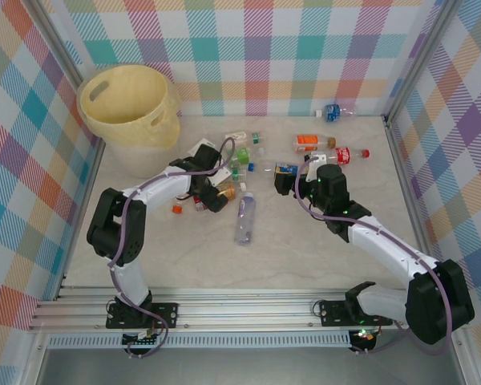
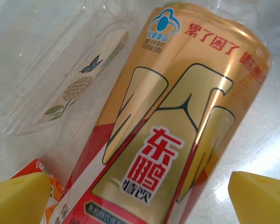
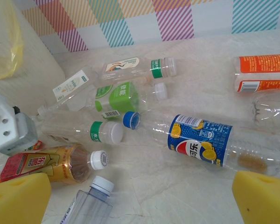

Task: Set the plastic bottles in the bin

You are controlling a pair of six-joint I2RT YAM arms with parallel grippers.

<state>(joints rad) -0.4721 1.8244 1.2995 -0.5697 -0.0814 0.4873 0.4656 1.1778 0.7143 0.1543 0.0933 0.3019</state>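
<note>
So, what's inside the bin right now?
From above, the bin shows a bare pale yellow inner wall, with nothing visible in it. Its near wall covers the bottom, so anything lying low there cannot be ruled out.

Both arms were built of white tubular links joined by bulky black joint housings. Behind the black left gripper [image 1: 215, 192], a mauve cable ran in loose loops along the left arm [image 1: 120, 233]. The right arm [image 1: 385, 249] carried the same cable behind the right gripper [image 1: 282, 180], and small green lights glowed on its joints. At the fingertips sat blunt, wedge-shaped yellow foam pads [image 2: 259, 196], smooth in texture.
</note>
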